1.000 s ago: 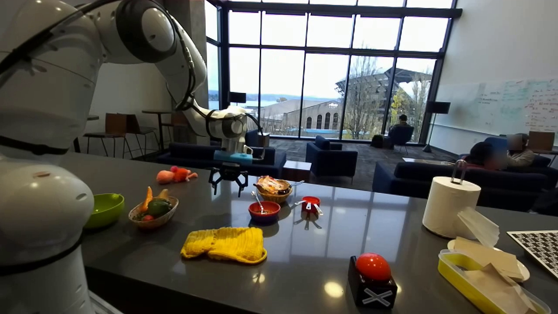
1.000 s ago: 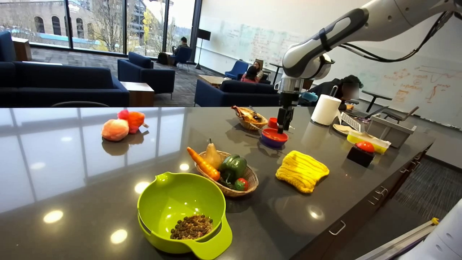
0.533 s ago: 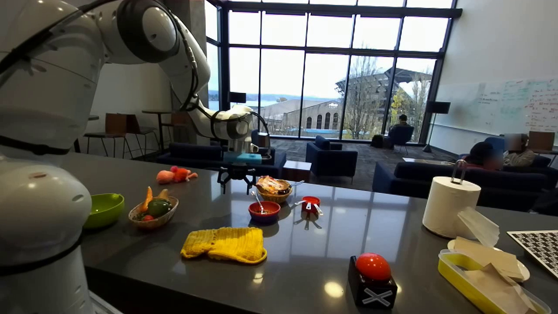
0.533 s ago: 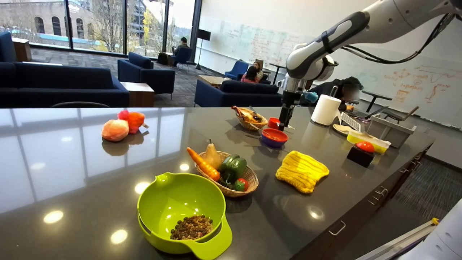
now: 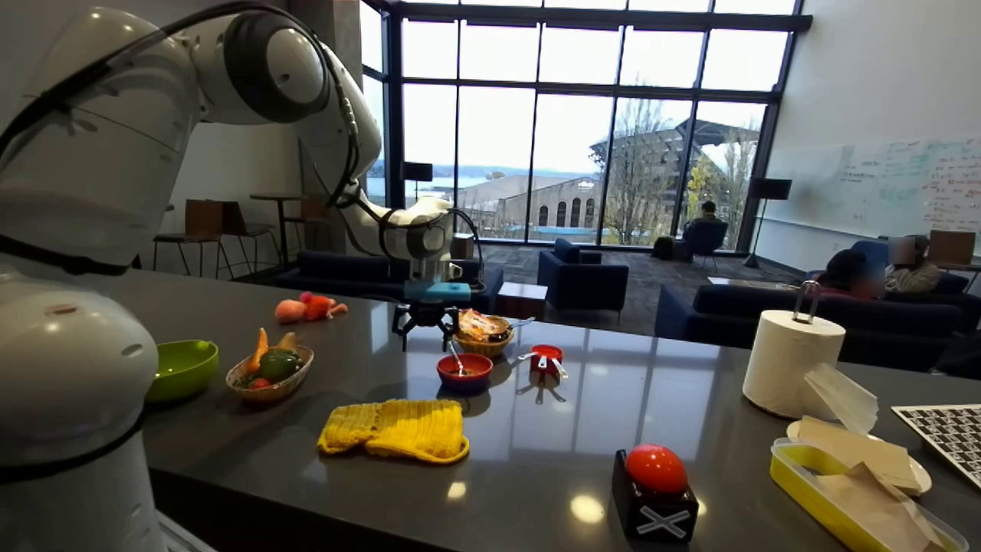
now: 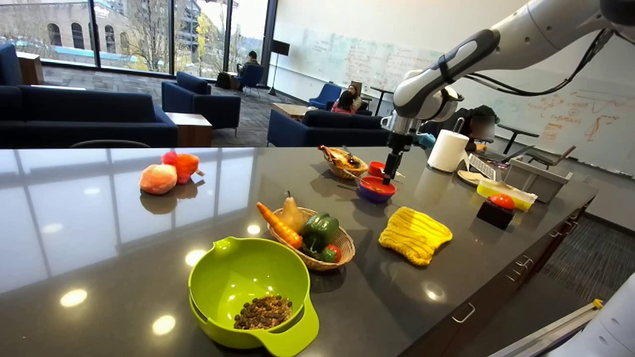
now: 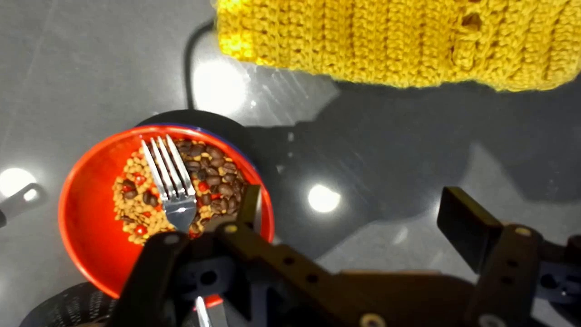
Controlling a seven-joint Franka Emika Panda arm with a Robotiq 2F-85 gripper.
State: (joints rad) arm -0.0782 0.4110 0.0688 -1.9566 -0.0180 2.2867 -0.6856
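My gripper (image 5: pixel 426 343) is open and empty above the counter, fingers pointing down, beside a red bowl with a blue-purple outside (image 5: pixel 465 377). In the wrist view, the left finger of the gripper (image 7: pixel 354 204) overlaps the right rim of the bowl (image 7: pixel 91 227); the right finger is over bare counter. I cannot tell whether the finger touches the bowl. The bowl holds coffee beans and small tan pieces (image 7: pixel 211 175). A silver fork (image 7: pixel 174 181) rests in it, tines up-left, its handle partly hidden by the gripper. A yellow knitted cloth (image 7: pixel 399 41) lies nearby.
A food basket (image 5: pixel 483 349) and red measuring cups (image 5: pixel 546 359) stand near the bowl. A vegetable basket (image 6: pixel 330 265), green bowl (image 6: pixel 248 253) and plush toys (image 6: pixel 158 179) lie elsewhere on the counter. A red button box (image 5: pixel 657 479), yellow container (image 5: pixel 812 491) and paper roll (image 5: pixel 793 364) stand farther off.
In an exterior view the gripper has moved right, towards the bowl, rising slightly and then lowering a little. It stays open. The objects on the counter have not moved.
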